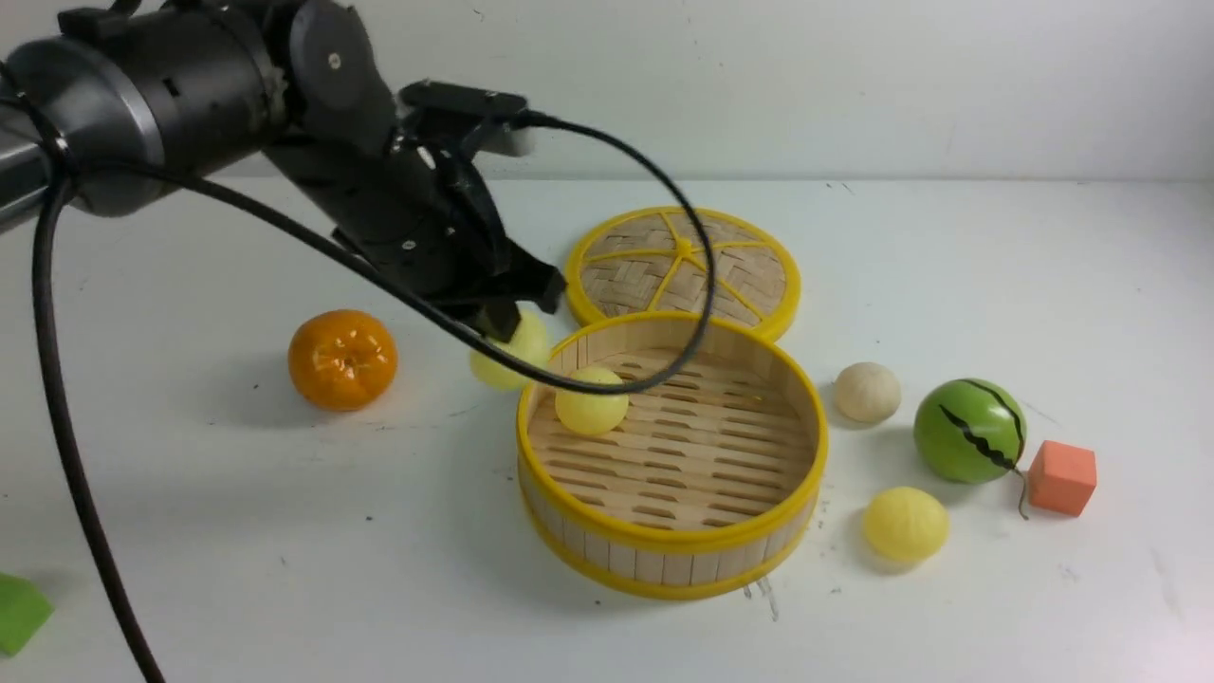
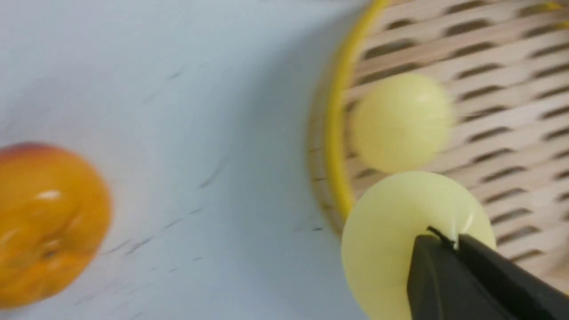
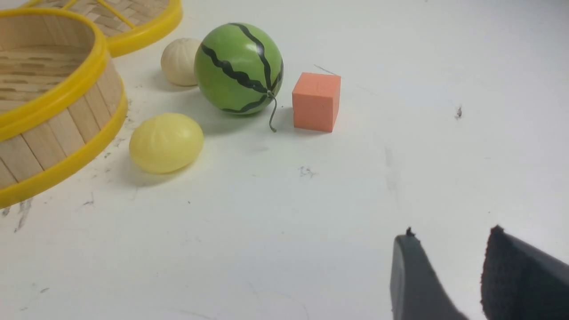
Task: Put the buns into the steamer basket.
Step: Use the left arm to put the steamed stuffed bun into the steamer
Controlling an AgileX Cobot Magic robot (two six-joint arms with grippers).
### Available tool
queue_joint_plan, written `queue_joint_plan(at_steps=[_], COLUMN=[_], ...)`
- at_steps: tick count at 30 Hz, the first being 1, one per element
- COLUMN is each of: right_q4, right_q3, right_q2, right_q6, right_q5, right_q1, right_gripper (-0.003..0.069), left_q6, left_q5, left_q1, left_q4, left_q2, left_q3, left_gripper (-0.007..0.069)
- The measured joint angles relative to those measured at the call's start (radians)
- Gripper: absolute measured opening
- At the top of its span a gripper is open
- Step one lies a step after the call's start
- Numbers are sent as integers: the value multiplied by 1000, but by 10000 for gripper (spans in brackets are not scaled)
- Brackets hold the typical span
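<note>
The steamer basket stands mid-table with one pale yellow bun on its slatted floor near the left wall. My left gripper is shut on a second pale yellow bun and holds it just outside the basket's left rim; the left wrist view shows this bun pinched between the jaws beside the rim. A cream-white bun and a third pale yellow bun lie right of the basket. My right gripper is open and empty over bare table, out of the front view.
The woven disc lid lies behind the basket. An orange sits left of it. A green striped ball and an orange cube sit at the right. A green block lies at the front left edge.
</note>
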Motion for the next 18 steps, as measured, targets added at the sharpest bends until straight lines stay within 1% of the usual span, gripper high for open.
queue_joint_plan(at_steps=[2,3,4,5,10,14,16,18], right_q4=[0,0,0,0,0,0,0,0], right_q3=[0,0,0,0,0,0,0,0], right_q2=[0,0,0,0,0,0,0,0], right_q6=[0,0,0,0,0,0,0,0], right_q5=[0,0,0,0,0,0,0,0], right_q1=[0,0,0,0,0,0,0,0], right_gripper=[241,241,241,241,241,241,241,241], left_q6=[4,4,4,4,-1,-2,-4,-17], left_q5=[2,2,-10,-26,-108,-141,-146,-125], left_q1=[-79,-86,-132,-155,-201,-201,-200,-200], left_q4=[-8,-9,-9,-7,18,30,42,49], left_q2=[18,22,60,80,184,222,226,214], left_q3=[-1,-1,-1,0,3,3,3,-4], left_gripper=[-13,-13,-13,-13,-11,29,105,221])
